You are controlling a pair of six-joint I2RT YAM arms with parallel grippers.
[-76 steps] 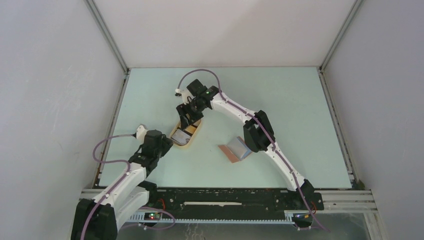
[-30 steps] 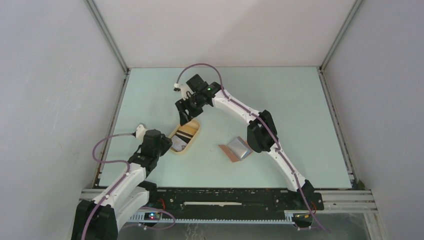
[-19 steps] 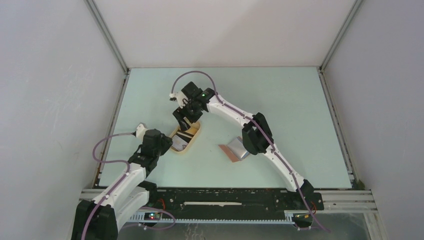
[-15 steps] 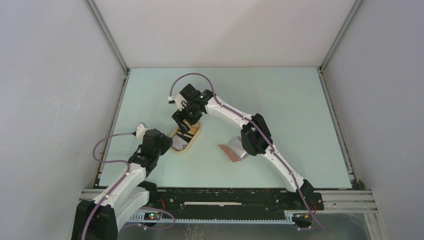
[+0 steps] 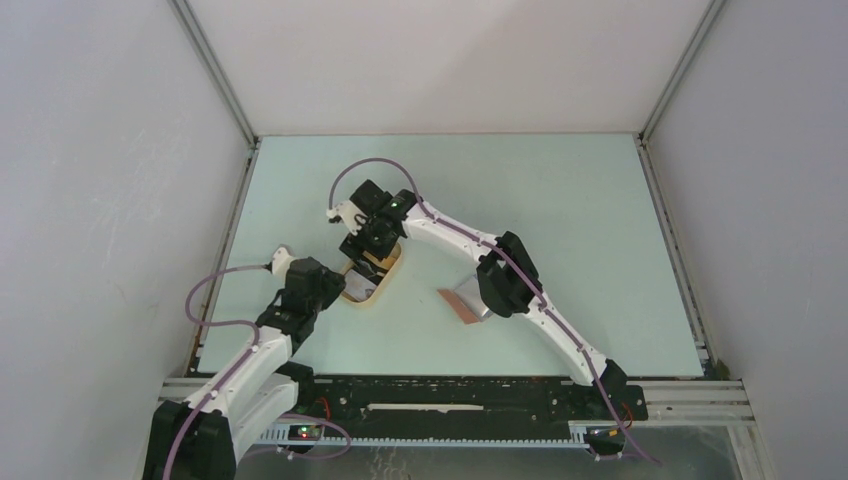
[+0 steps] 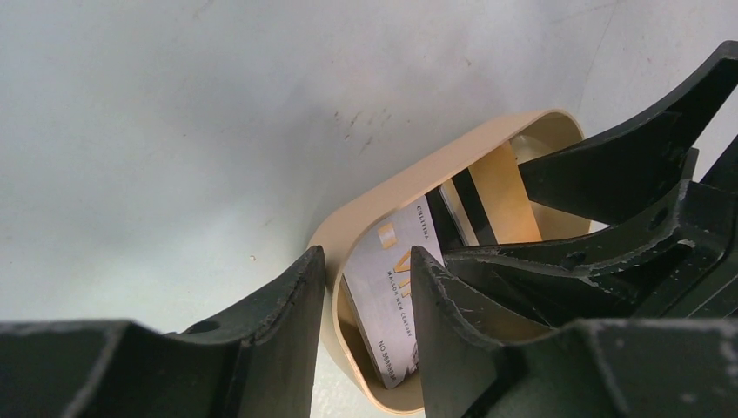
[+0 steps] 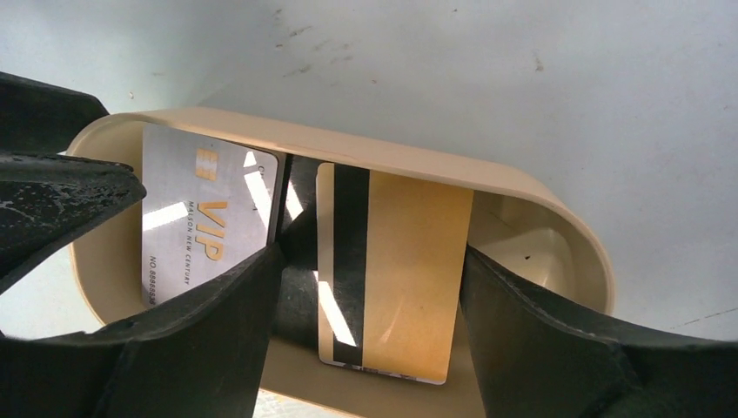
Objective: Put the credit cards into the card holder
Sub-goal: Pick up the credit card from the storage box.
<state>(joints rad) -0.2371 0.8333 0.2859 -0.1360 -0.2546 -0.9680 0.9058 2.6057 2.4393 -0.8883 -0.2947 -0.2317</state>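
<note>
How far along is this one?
Done: no card shows in the card holder, partly hidden by the right arm. In hand: the right hand, open, straddles the gold card in the tray; the left hand straddles its wall. Left: moving gold card and white card.

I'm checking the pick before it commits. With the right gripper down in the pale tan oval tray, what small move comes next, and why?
Probably close the right gripper on the orange-yellow card with the dark stripe. Its open fingers straddle that card's long edges inside the pale tan oval tray, and the left gripper straddles the tray's end wall, seemingly steadying it.
</note>
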